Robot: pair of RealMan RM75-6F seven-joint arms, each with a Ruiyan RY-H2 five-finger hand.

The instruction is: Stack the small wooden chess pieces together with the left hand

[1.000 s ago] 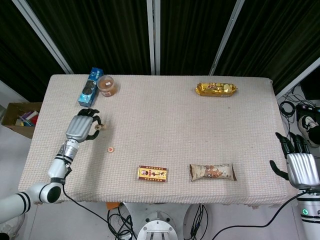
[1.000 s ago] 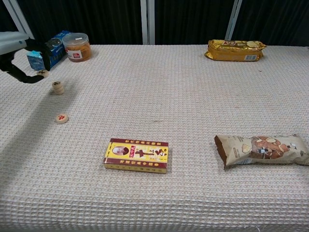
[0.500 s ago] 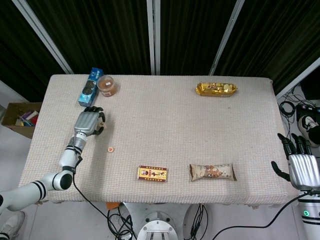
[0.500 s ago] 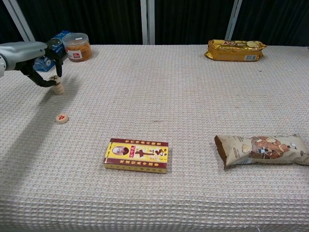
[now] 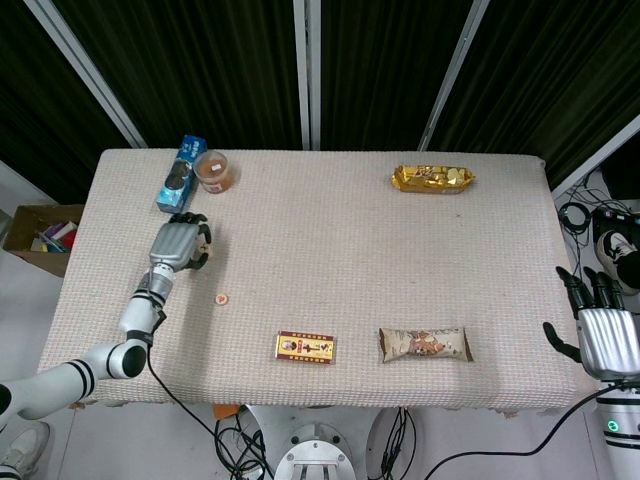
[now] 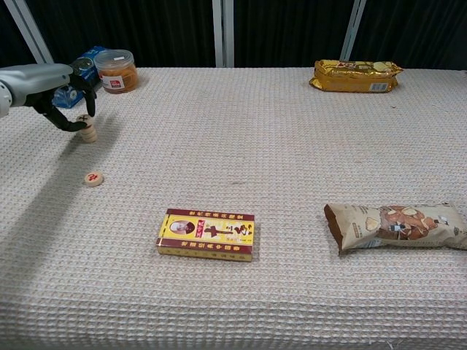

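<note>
Left hand curls its fingertips around the top chess piece of a small stack, gripping it.

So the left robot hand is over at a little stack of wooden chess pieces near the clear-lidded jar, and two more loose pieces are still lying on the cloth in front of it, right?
Not quite: only one loose chess piece lies on the cloth, not two, as the chest view shows. The rest holds: the left robot hand is at the small stack of chess pieces, near the clear-lidded jar.
</note>
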